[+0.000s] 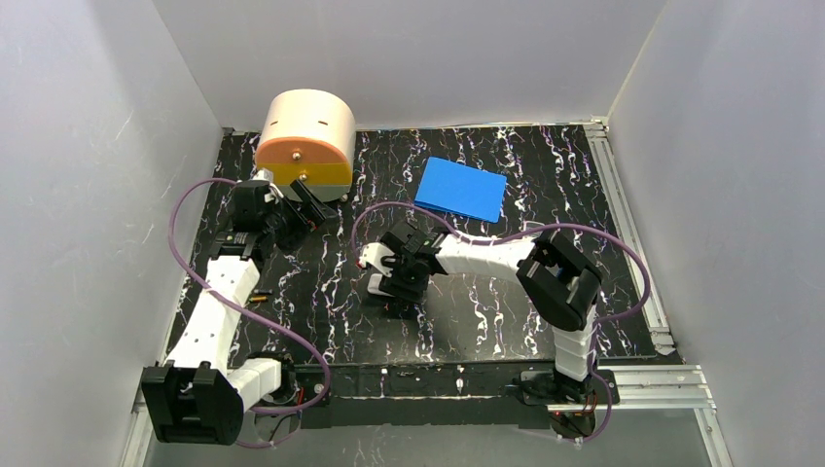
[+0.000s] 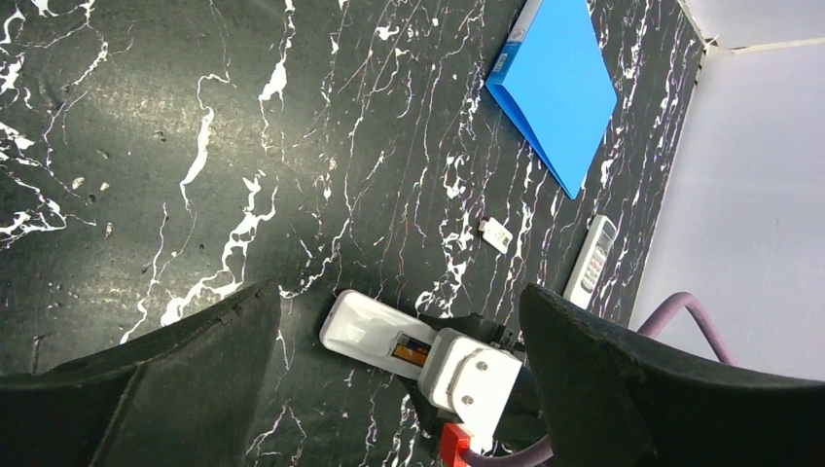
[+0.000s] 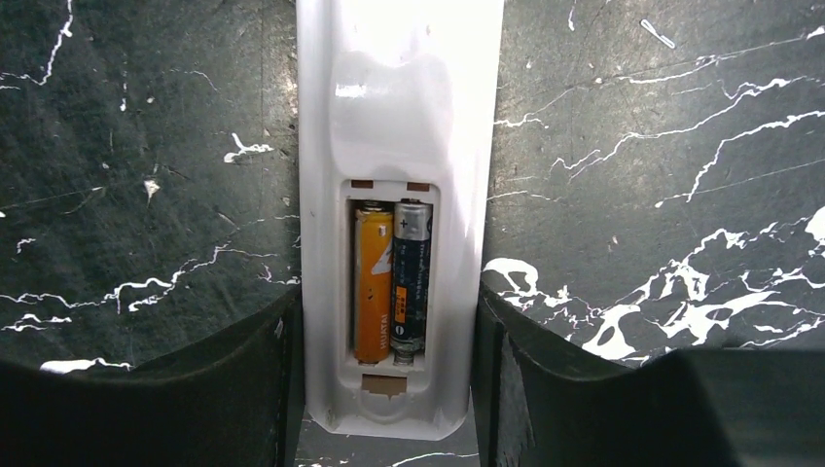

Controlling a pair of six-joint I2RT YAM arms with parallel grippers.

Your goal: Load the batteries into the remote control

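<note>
The right pincer (image 3: 389, 326) clasps the white remote (image 3: 399, 117), which lies back-up on the counter (image 3: 146, 146). Its open bay (image 3: 389, 190) holds two batteries side by side (an orange battery (image 3: 372, 282) touching a dark battery (image 3: 411, 277)). The left pincer (image 2: 397, 302) hangs released and empty above the counter.

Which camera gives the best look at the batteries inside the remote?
The right wrist view: the batteries, one orange and one dark, lie side by side in the open remote. The left wrist view shows only an orange glimpse; the top view shows none.
</note>
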